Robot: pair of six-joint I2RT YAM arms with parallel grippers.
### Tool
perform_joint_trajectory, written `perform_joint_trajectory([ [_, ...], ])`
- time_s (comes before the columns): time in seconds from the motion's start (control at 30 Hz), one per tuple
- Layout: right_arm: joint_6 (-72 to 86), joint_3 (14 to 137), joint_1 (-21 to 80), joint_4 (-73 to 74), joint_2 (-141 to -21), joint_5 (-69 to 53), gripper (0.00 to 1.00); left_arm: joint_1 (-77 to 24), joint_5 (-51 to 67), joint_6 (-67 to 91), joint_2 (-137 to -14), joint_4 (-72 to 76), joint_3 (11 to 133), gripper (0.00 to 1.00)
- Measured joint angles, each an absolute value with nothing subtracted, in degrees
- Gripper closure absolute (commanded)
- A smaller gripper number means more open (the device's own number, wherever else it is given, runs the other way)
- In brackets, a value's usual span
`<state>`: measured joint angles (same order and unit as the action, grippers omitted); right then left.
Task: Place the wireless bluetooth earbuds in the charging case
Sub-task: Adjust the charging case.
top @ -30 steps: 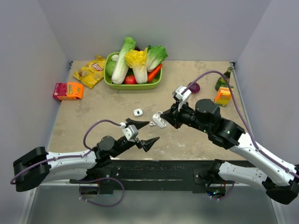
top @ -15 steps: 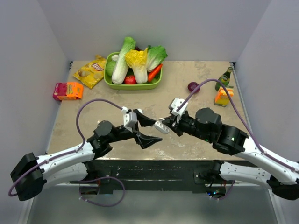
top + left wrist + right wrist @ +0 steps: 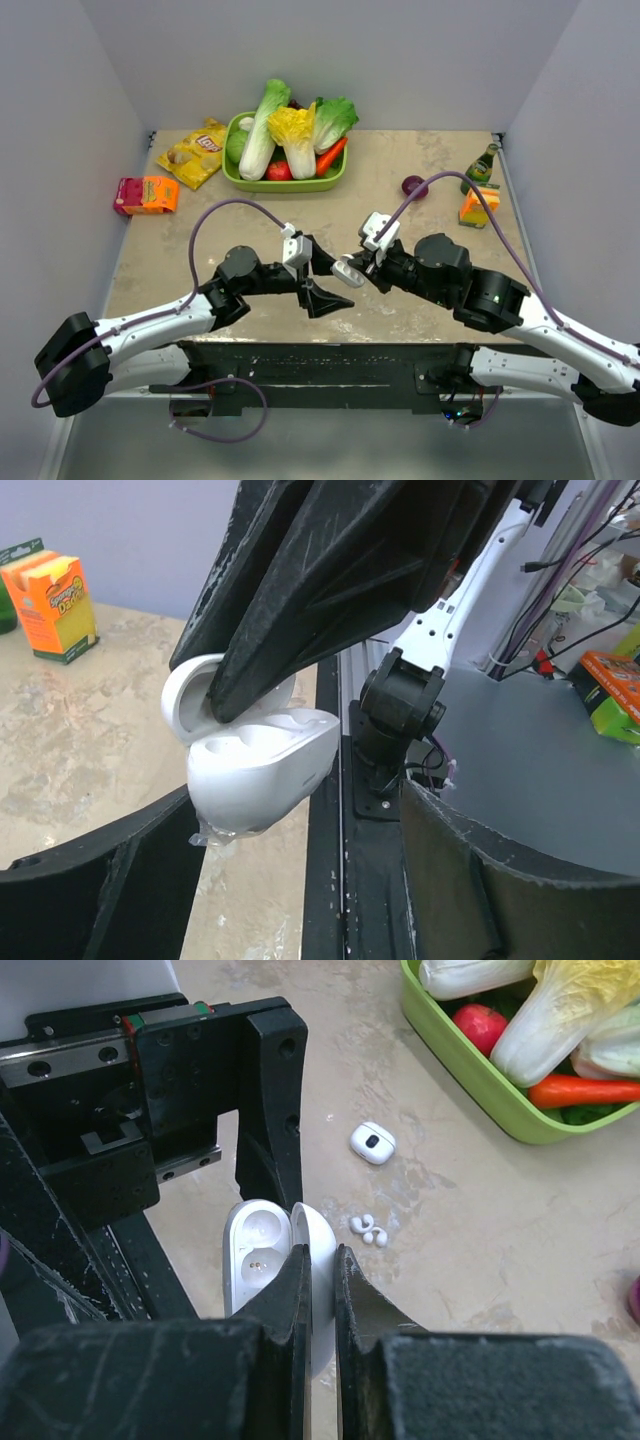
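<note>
My right gripper is shut on the open white charging case, pinching its domed half; the half with two wells faces left and the wells look empty. It holds the case above the table's middle front. My left gripper is open and empty, its fingers on either side of the case without touching it. Two tiny white curled earbuds lie on the table beyond the case. A small white piece with a dark oval lies further on. All three are hidden in the top view.
A green tray of vegetables stands at the back middle, with a yellow chip bag and an orange-pink carton to its left. A green bottle, an orange box and a purple thing are at the back right.
My left arm has swung right and forward, bringing its open fingers up to the case. My right gripper has carried the case nearer and slightly right, then held still.
</note>
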<state>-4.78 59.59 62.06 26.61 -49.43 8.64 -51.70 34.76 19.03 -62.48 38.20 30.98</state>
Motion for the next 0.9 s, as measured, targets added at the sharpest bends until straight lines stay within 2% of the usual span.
perform_joint_trajectory([
  [0.2,-4.78,59.53,62.26,26.59,-49.54,8.45,1.00,-51.24,35.83,19.53,-62.43,40.10,30.98,0.21],
  [0.57,-4.78,59.51,62.39,26.55,-50.63,8.19,1.00,-50.30,37.60,19.81,-62.46,42.81,30.98,0.31],
  [0.77,-4.75,59.51,62.70,26.52,-50.63,7.97,1.00,-49.50,38.68,20.27,-62.98,43.38,30.98,0.53],
  [0.9,-4.78,59.48,62.78,26.59,-50.59,7.81,1.00,-49.06,39.13,20.53,-63.90,44.31,30.98,0.58],
])
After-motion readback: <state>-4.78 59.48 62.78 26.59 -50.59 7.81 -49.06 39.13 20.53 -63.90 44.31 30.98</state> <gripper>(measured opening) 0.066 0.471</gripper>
